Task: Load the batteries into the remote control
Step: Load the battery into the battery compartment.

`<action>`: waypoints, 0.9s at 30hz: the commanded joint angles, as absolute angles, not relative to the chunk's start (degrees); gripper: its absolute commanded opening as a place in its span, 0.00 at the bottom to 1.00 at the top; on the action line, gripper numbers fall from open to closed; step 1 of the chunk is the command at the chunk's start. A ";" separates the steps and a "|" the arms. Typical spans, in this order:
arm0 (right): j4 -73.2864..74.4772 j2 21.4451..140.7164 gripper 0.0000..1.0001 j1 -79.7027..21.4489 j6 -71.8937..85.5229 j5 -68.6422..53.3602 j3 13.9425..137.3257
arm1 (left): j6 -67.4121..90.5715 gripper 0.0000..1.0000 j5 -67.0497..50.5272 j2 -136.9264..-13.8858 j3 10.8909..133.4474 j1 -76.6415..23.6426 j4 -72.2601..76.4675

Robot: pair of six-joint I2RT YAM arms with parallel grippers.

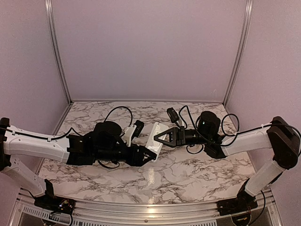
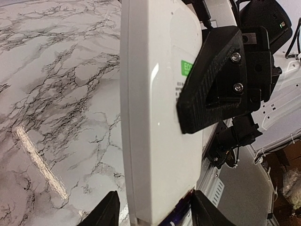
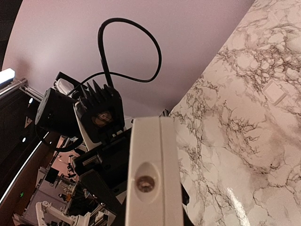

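Left gripper (image 2: 157, 214) closing on remote control (image 2: 150, 117).
Long axis vertical in left wrist view; right gripper (image 1: 163, 136) holds it.

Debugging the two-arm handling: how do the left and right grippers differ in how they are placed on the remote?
The left gripper is closing on the remote control at one end, the right gripper holds the opposite half. The left's fingers sit either side of that end. The right shows one finger flat on the broad face by the green label. Only the right holds it off the table.
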State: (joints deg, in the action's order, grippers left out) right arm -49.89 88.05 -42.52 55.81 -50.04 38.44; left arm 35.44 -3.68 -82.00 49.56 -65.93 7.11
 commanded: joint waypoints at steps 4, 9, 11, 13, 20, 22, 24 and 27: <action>-51.14 86.48 0.00 -43.14 55.28 -50.36 40.47 | 37.07 0.38 -4.99 -82.48 48.74 -64.20 9.93; -51.41 86.73 0.00 -43.08 55.62 -50.28 40.84 | 35.79 0.31 -3.97 -83.04 49.19 -64.02 7.26; -51.56 86.77 0.00 -42.89 55.80 -50.28 40.87 | 34.98 0.32 -3.89 -83.06 49.51 -64.07 6.32; -51.60 86.73 0.00 -42.37 56.04 -50.37 40.83 | 33.57 0.39 -3.79 -83.06 50.28 -64.05 4.28; -48.34 84.73 0.00 -38.14 54.88 -50.20 39.18 | 32.13 0.70 1.09 -76.24 48.81 -58.97 -0.74; -46.68 83.64 0.00 -36.40 54.16 -49.91 38.29 | 32.37 0.74 4.74 -74.21 47.92 -56.34 -3.94; -44.83 82.50 0.00 -34.85 53.11 -49.63 37.35 | 32.93 0.80 7.23 -73.08 47.30 -53.26 -6.97; -42.28 81.14 0.00 -33.33 51.50 -49.51 36.53 | 32.51 0.89 9.85 -72.88 46.90 -48.97 -11.46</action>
